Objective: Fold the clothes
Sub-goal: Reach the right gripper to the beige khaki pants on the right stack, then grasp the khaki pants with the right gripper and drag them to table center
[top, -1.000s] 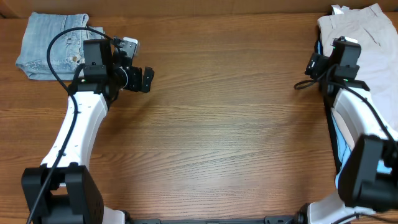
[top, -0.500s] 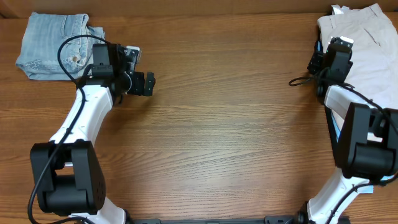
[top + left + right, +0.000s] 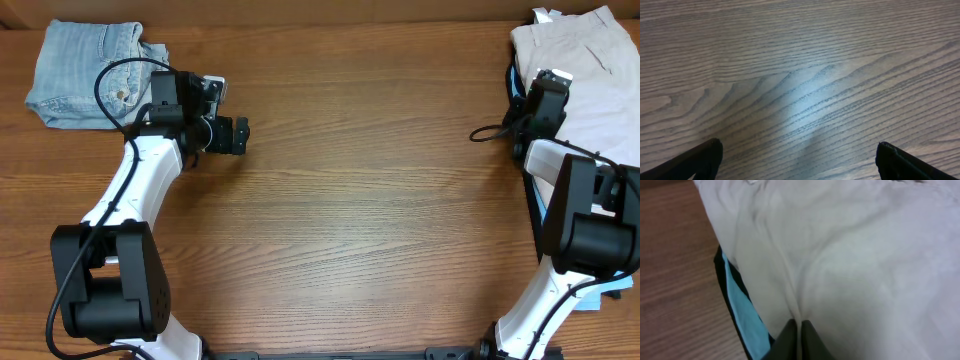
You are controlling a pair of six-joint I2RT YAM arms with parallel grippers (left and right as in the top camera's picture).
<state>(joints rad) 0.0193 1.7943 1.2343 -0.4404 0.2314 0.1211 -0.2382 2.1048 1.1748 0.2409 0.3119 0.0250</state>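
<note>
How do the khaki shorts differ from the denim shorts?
The khaki shorts are light beige; the denim shorts faded blue. Khaki shorts lie spread over black and light-blue garments, far right; denim shorts sit compactly folded, far left. The right end effector pinches the khaki shorts; the left end effector hangs open, clear of the denim shorts. Both are shorts lying near the table's back edge.

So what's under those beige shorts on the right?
Strips of black fabric and light-blue fabric peek out from the edge of the beige shorts. How far they run, or whether more lies beneath, is covered.
</note>
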